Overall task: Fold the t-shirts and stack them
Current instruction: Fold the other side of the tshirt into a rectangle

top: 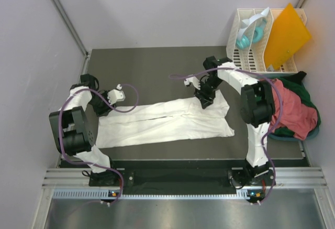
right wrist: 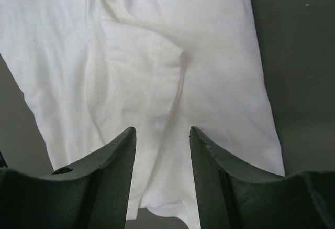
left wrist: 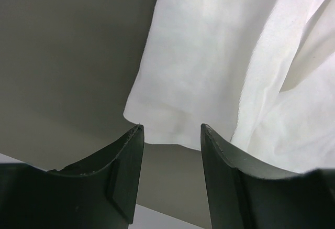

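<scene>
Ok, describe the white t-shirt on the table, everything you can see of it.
The white t-shirt is plain, thin, soft cloth, lightly creased. It lies flat on the dark table, folded into a long band running left to right, its folded-in edges meeting along the middle. A tucked flap with a stitched hem, likely a sleeve, shows near the right end. The right tool hangs open over that end, the left tool open by the left end's corner; contact is unclear.
</scene>
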Action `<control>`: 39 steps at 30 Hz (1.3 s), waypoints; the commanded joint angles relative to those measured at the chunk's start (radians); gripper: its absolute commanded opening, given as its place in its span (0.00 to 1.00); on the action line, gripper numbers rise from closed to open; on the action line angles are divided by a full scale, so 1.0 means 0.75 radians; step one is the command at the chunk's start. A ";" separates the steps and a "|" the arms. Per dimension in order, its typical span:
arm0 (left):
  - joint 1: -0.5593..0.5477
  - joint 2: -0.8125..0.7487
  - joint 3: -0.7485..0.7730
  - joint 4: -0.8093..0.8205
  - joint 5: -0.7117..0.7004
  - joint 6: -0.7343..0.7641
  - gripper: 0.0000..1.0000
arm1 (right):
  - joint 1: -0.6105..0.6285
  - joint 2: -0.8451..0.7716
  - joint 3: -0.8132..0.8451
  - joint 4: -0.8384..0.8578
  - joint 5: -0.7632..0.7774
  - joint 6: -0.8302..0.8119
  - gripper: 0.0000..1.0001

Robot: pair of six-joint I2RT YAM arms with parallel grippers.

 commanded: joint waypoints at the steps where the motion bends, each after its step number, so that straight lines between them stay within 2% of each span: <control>1: -0.002 -0.047 -0.003 0.011 0.023 -0.005 0.52 | 0.018 -0.001 -0.035 0.024 -0.051 -0.031 0.47; 12: -0.008 -0.043 0.016 -0.010 0.025 -0.003 0.52 | 0.026 0.095 0.036 0.104 -0.051 0.024 0.43; 15: -0.006 -0.051 0.008 -0.010 0.017 0.001 0.52 | 0.030 0.109 0.055 0.086 -0.045 0.024 0.28; 16: -0.006 -0.049 0.006 -0.008 0.015 0.003 0.52 | 0.030 0.107 0.055 0.080 -0.041 0.020 0.14; 19: -0.006 -0.055 -0.001 -0.001 0.009 0.009 0.52 | 0.030 0.087 0.045 0.057 -0.020 -0.004 0.00; 31: -0.006 -0.039 -0.015 0.011 0.023 0.005 0.52 | 0.037 -0.060 0.047 -0.117 0.037 -0.088 0.00; 39: -0.008 -0.031 -0.005 0.015 0.027 0.019 0.52 | 0.110 -0.153 0.030 -0.215 0.019 -0.101 0.00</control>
